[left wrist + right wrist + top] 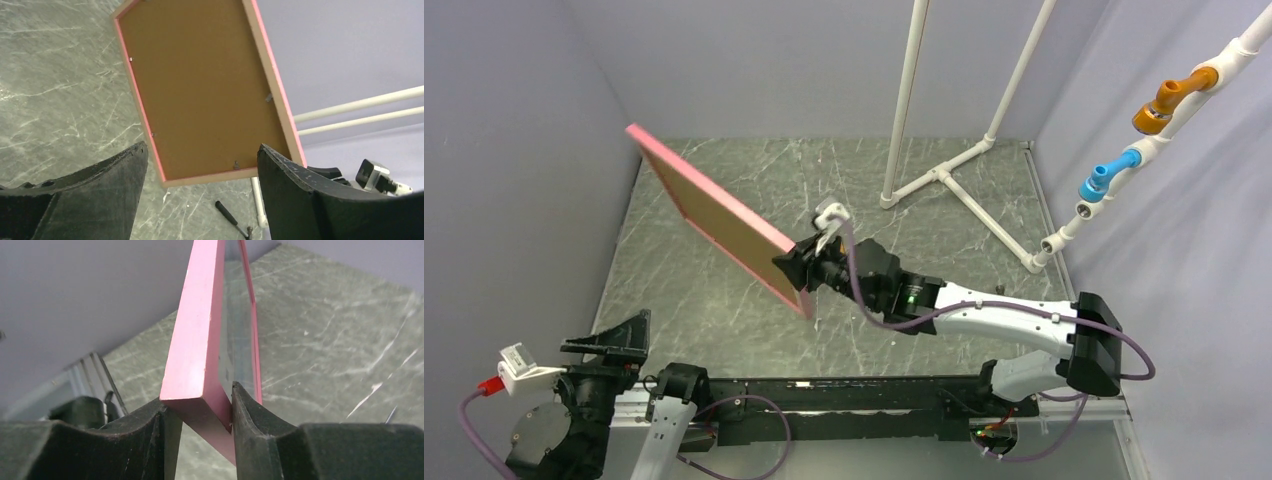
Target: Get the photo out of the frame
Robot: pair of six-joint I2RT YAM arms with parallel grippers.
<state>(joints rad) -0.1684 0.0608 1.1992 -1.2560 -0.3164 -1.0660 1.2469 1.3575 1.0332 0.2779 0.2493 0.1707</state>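
We hold the large thin pink rectangular picture frame (712, 187) off the grey marbled table (984, 250) with our right gripper (200, 405). Its two black fingers are clenched on the frame's near lower corner, one on each face. From that corner the frame's long axis climbs up and away toward the far left of the table, so the frame stands on edge in the air, tilted. The plain brown backing board (200, 90) is turned toward our left arm, and the glazed front is turned away from it. We cannot see the photo in any view. We judge that it lies behind that board, inside the frame, so the task is not yet done.

Our left gripper (201, 150) is released, its fingers (115, 175) spread wide with nothing between them. It sits by the near left corner of the table, well apart from the frame.

The coming move turns on one relation: the board's flat face lies straight ahead of the left fingers. Small metal tabs (236, 164) sit along the pink border, and we take them to be what pins the board in. With our right arm occupied as the holder, the left is the only free arm and is on the side the backing faces. We judge it must reach forward to those tabs, and the one on the lower short edge looks closest to it.

A dark-handled tool (227, 214) lies on the table below the frame, near the white pipe stand (944, 175).
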